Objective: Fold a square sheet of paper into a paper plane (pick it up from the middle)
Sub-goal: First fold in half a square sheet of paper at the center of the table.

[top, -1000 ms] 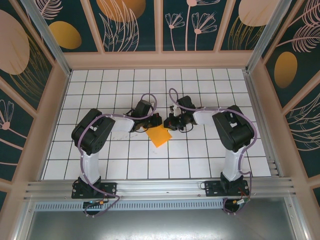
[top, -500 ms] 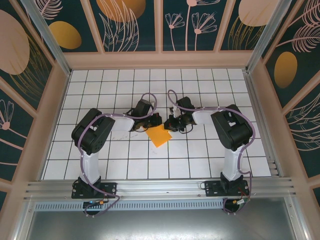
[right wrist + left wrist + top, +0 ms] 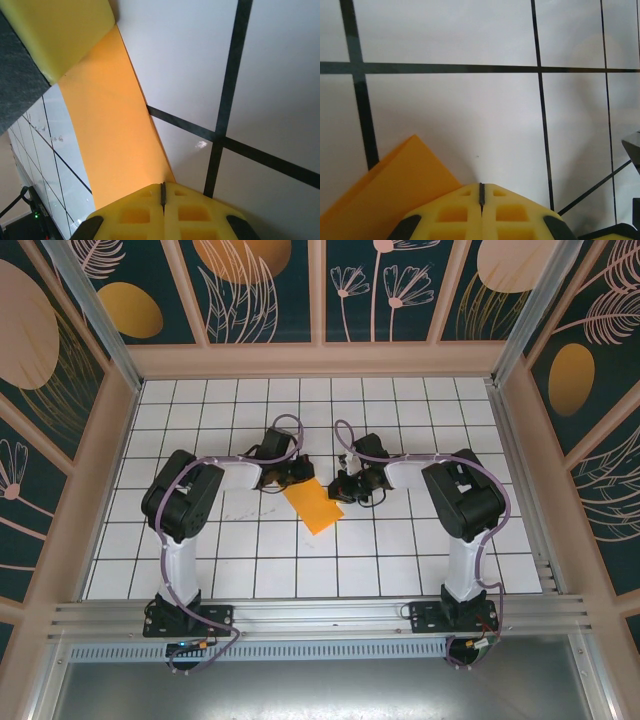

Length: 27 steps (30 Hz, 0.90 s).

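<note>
At centre frame on the gridded tabletop (image 3: 400, 560), the square sheet of paper (image 3: 313, 504) lies folded into an oblong. The left hand (image 3: 291, 476) and right hand (image 3: 345, 487), fingers together, are at its upper end and right long edge respectively. The pointed nose and the wings appear still unmade.

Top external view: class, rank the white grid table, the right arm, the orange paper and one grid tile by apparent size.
1. white grid table
2. right arm
3. orange paper and one grid tile: these look about alike, so they are left unranked.
</note>
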Each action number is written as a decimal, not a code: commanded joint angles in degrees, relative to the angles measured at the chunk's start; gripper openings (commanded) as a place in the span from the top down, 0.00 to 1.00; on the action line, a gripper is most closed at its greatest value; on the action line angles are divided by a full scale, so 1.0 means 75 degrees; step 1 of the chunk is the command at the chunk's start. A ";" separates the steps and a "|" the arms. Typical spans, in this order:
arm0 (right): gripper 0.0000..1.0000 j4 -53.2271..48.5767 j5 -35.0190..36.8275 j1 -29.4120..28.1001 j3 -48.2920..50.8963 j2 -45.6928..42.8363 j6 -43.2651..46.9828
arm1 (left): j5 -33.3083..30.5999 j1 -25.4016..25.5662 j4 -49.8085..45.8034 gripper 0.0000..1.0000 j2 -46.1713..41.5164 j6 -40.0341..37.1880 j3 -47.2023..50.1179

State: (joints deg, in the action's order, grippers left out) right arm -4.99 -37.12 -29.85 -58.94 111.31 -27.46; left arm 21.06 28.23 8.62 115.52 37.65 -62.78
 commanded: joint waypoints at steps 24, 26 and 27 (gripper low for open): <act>1.00 -0.1016 0.0812 -0.0157 0.0596 0.0142 -0.0027 | -0.1775 -0.0752 -0.1498 0.98 0.1074 -0.0901 -0.1720; 1.00 -0.1010 0.0818 -0.0157 0.0618 0.0094 -0.0035 | -0.1765 -0.0763 -0.1415 0.98 0.1041 -0.0865 -0.1663; 1.00 -0.1010 0.0825 -0.0157 0.0626 0.0072 -0.0053 | -0.1785 -0.0764 -0.1376 0.98 0.1026 -0.0848 -0.1616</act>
State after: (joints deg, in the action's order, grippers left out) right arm -2.52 -35.38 -30.44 -57.82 110.76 -27.55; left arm 20.34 26.46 -3.70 120.60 32.95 -74.81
